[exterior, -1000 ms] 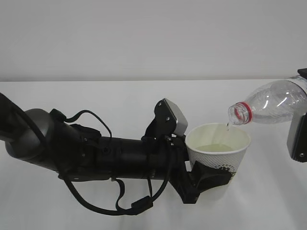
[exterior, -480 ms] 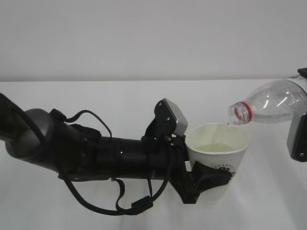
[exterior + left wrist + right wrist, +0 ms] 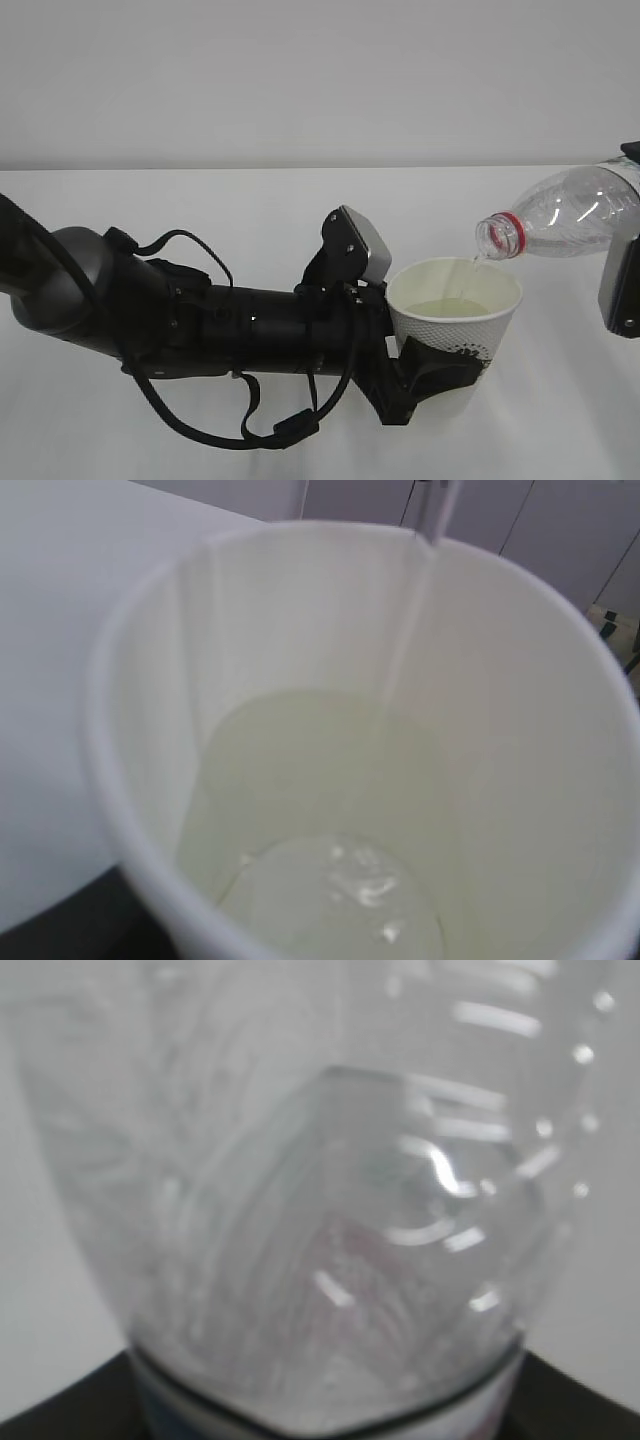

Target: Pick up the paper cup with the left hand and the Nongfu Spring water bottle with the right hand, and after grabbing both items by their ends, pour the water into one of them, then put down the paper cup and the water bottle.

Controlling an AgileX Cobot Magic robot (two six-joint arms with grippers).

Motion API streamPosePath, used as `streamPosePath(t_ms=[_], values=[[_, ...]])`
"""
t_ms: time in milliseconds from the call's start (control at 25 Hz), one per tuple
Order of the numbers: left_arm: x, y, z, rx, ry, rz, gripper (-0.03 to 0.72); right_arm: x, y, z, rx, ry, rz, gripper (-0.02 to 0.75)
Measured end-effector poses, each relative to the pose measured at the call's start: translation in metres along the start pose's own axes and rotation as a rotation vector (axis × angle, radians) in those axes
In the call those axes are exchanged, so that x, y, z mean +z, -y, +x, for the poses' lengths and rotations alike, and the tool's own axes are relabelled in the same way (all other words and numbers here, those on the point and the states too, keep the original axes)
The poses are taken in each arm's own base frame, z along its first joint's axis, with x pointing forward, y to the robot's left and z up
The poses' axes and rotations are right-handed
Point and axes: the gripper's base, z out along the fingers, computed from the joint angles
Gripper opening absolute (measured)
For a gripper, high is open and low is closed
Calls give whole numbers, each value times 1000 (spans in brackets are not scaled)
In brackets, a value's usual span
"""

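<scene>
White, dimpled and thin-walled, the tapered paper cup (image 3: 455,320) sits clamped low in the left hand (image 3: 425,375), part-filled, likely soft and easily crushed. At its two o'clock, the clear plastic water bottle (image 3: 565,215), tilted mouth-down, is gripped near its base by the right hand (image 3: 620,285).

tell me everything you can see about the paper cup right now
The paper cup is white, tapered and dimpled, with a dark print low on its side. It stands upright with its mouth open, clamped low down by the left gripper. Pale water pools inside, and a thin stream runs down its inner wall from the tilted bottle.
</scene>
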Motion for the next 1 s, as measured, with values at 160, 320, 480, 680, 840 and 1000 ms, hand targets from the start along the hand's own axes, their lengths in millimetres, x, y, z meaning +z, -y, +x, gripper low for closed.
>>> streamPosePath(t_ms=[160, 320, 480, 680, 840, 1000], values=[[0, 0, 0, 0, 0, 0, 489, 0, 0, 0, 0, 0, 0, 403], [0, 0, 0, 0, 0, 0, 489, 0, 0, 0, -1, 0, 0, 403], [0, 0, 0, 0, 0, 0, 489, 0, 0, 0, -3, 0, 2, 403], [0, 0, 0, 0, 0, 0, 489, 0, 0, 0, -5, 0, 4, 403], [0, 0, 0, 0, 0, 0, 489, 0, 1, 0, -7, 0, 7, 403], [0, 0, 0, 0, 0, 0, 489, 0, 1, 0, -9, -1, 9, 403]])
